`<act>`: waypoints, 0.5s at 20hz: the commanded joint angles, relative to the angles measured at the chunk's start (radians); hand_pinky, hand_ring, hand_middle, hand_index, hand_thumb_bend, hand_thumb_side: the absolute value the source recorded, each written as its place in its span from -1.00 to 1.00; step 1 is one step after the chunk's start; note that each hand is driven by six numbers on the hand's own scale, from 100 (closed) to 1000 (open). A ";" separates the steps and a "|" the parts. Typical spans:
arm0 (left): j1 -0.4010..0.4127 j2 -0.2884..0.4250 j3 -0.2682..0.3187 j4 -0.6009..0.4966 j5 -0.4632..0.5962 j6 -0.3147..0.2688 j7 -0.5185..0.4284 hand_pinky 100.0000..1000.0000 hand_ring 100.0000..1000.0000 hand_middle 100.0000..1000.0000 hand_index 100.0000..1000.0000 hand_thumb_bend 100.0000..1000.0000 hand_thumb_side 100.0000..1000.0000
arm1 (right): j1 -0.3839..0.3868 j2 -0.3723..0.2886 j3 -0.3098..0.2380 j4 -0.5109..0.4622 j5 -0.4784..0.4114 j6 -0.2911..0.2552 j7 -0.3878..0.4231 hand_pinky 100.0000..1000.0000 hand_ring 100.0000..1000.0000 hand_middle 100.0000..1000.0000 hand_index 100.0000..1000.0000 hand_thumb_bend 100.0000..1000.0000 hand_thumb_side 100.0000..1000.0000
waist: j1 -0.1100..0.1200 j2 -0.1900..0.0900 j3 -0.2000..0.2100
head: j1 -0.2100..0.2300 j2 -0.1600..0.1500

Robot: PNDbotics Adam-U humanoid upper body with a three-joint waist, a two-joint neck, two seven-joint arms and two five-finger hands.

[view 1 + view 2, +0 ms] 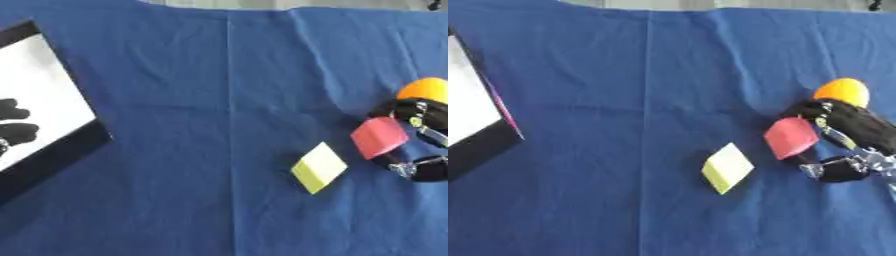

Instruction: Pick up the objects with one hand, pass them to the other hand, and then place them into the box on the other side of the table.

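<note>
Blue cloth (219, 100) covers the tabletop. Left eye view: box (52, 150) at left edge, left hand (16, 125) relaxed over it.

Right eye view: our right hand (833, 142) is open at the red block (789, 137) near right edge, beside the orange ball (842, 91); yellow block (726, 167) nearby. We should close on the red block, then lift straight, clearing both.

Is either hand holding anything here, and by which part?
No: the right hand is open at the red block; the left hand over the box holds nothing.

Blue cloth (201, 100) covers whole table, with straight fold crease running from 12 to 6 o'clock. Thin strip of pale grey floor (710, 4) at 12 o'clock. Light even, soft.
</note>
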 commanded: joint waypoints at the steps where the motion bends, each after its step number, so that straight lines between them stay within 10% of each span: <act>1: -0.002 0.013 0.002 -0.019 -0.003 0.003 0.000 0.42 0.24 0.25 0.51 -0.96 0.86 | -0.003 -0.027 -0.016 -0.009 0.005 0.007 -0.005 0.83 0.57 0.52 0.68 -0.23 -1.00 | 0.014 0.003 -0.003 | -0.005 -0.012; 10: -0.003 0.014 -0.001 -0.019 -0.003 0.003 -0.002 0.42 0.24 0.25 0.50 -0.96 0.86 | -0.007 -0.028 -0.011 -0.009 0.003 0.001 -0.031 0.82 0.48 0.26 0.56 -0.28 -1.00 | 0.015 0.002 -0.007 | -0.007 -0.010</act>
